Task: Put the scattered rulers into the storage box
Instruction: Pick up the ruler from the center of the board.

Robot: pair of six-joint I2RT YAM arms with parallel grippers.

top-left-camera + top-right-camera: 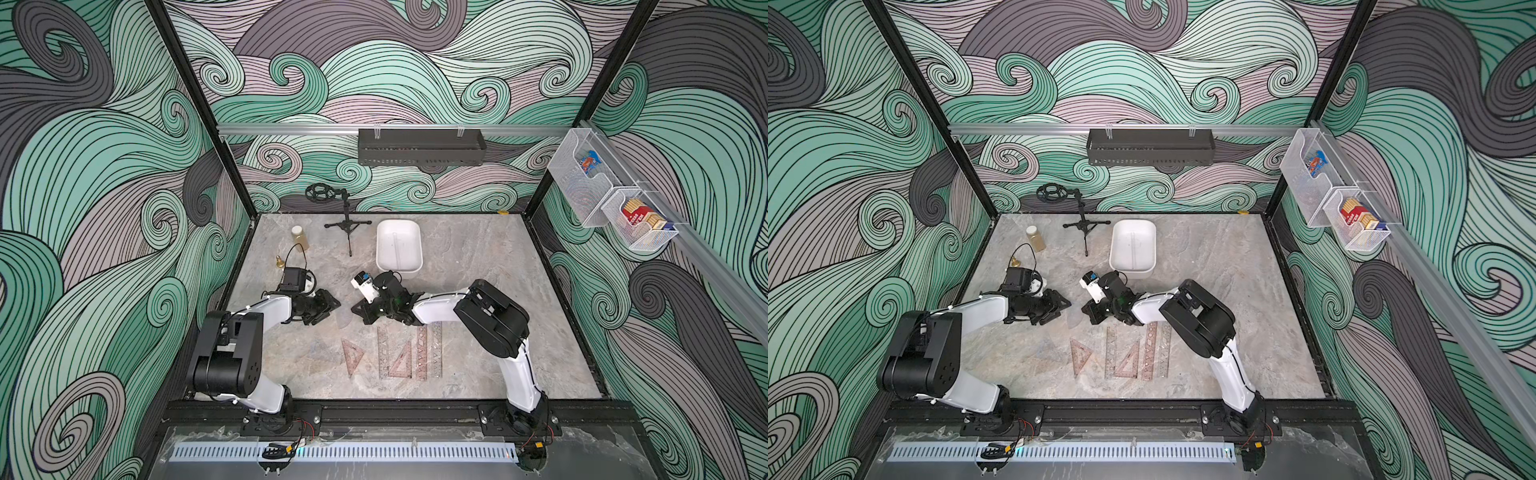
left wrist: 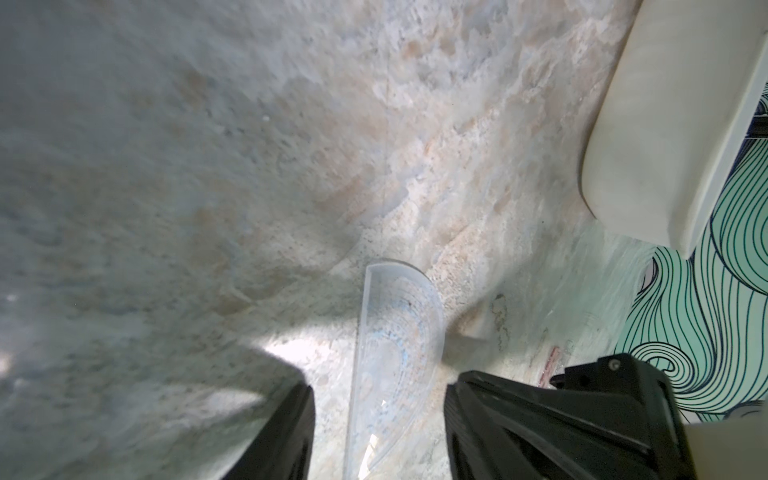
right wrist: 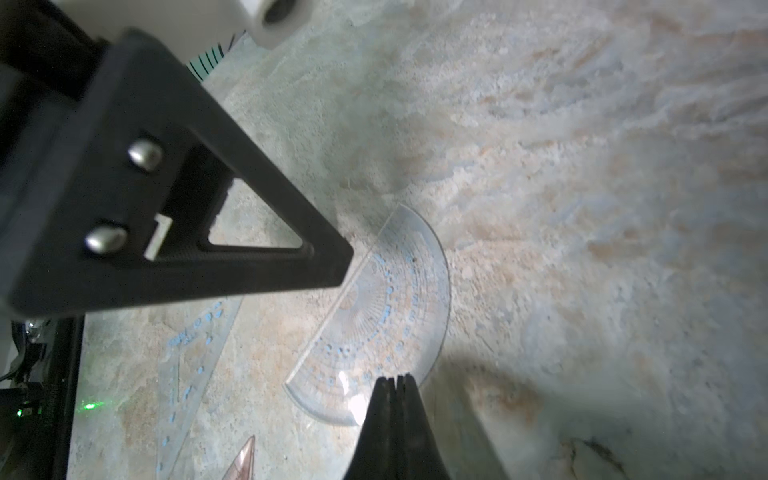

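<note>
a: how far along?
b: barely started. on the grey marbled counter (image 1: 478, 291), the white low-walled plastic storage box (image 1: 419, 253) holds maybe one clear strip, though it's hard to tell. the pinkish-brown see-through rulers and set squares (image 1: 421, 353) lie outside it.
a: and the clear half-round plastic protractor (image 3: 374, 320)?
b: on the counter, between the open left fingers (image 2: 519, 415). the closed right fingers (image 3: 395, 424) touch its rim.
</note>
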